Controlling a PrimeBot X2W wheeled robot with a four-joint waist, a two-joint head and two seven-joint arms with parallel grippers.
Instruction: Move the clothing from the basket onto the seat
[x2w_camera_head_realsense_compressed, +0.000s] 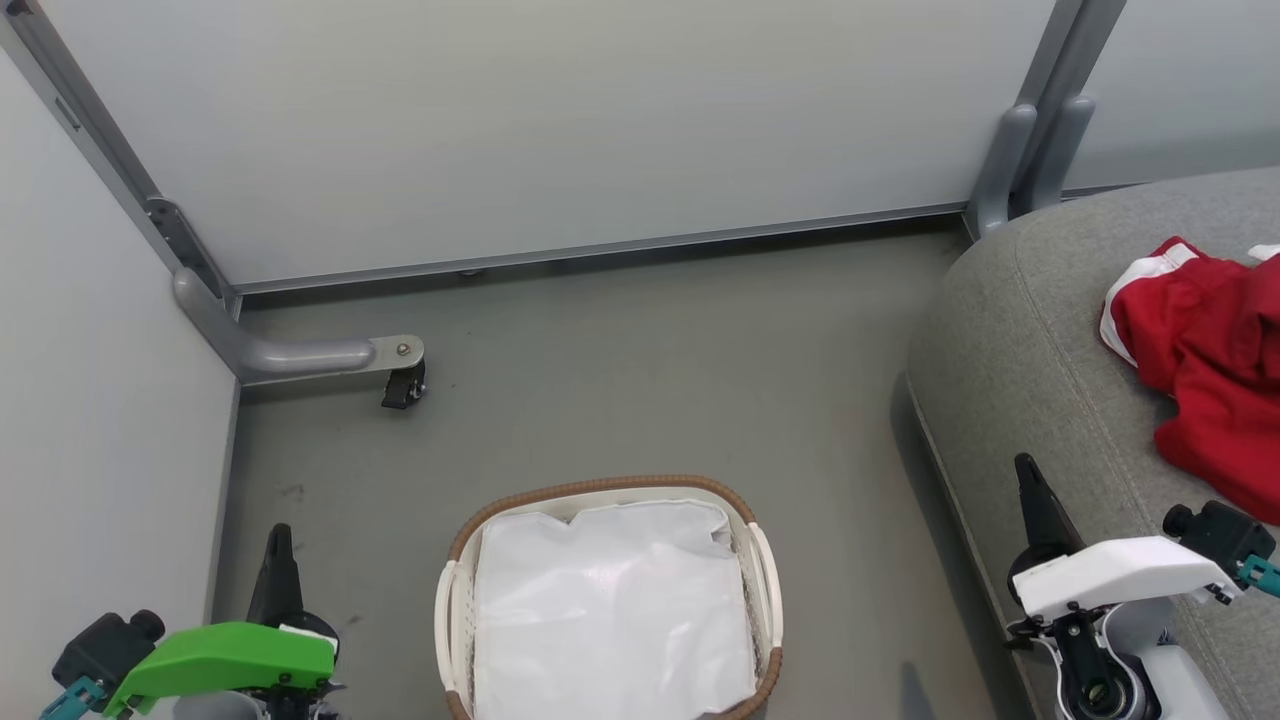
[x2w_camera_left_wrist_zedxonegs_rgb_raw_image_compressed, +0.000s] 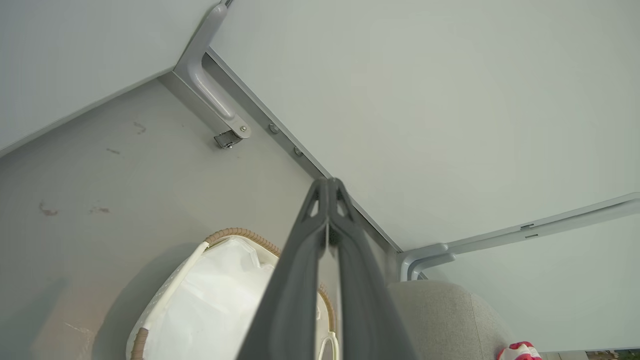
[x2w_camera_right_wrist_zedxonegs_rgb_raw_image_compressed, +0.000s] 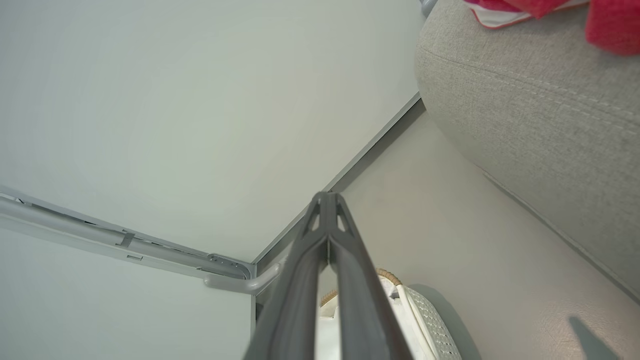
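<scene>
The oval white plastic laundry basket with its brown woven rim (x2w_camera_head_realsense_compressed: 600, 487) stands on the grey floor (x2w_camera_head_realsense_compressed: 650, 370) between the two tools, to the right of the left tool (x2w_camera_head_realsense_compressed: 280, 540) and to the left of the right tool (x2w_camera_head_realsense_compressed: 1024, 470). Inside it, the crumpled white liner sheet (x2w_camera_head_realsense_compressed: 610, 610) is visible and no red fabric. The bright red clothing (x2w_camera_head_realsense_compressed: 1205, 350), one piece edged in white and the other plain, lies in a loose heap on the large grey upholstered seat cushion (x2w_camera_head_realsense_compressed: 1030, 340), ahead of the right tool's tips and off to their right, well apart from them. The picture's edge cuts the heap off.

Both tools are clenched on nothing. In each wrist view the two long dark fingers meet at the tips, with only a thin slit lower down. The left tool hangs over the floor beside the basket, the right tool over the grey seat, and each touches neither the basket nor the cushion.

Judging from this layout, the transfer looks complete and the step in hand is a tidy finish. The right tool should stay short of the stitched seam so it cannot drag a sleeve back off the rounded corner. The left tool should keep outside the woven rim so it cannot snag the liner. Whether anything hides beneath the liner's folds cannot be told, so a look there before stopping would be wise.
</scene>
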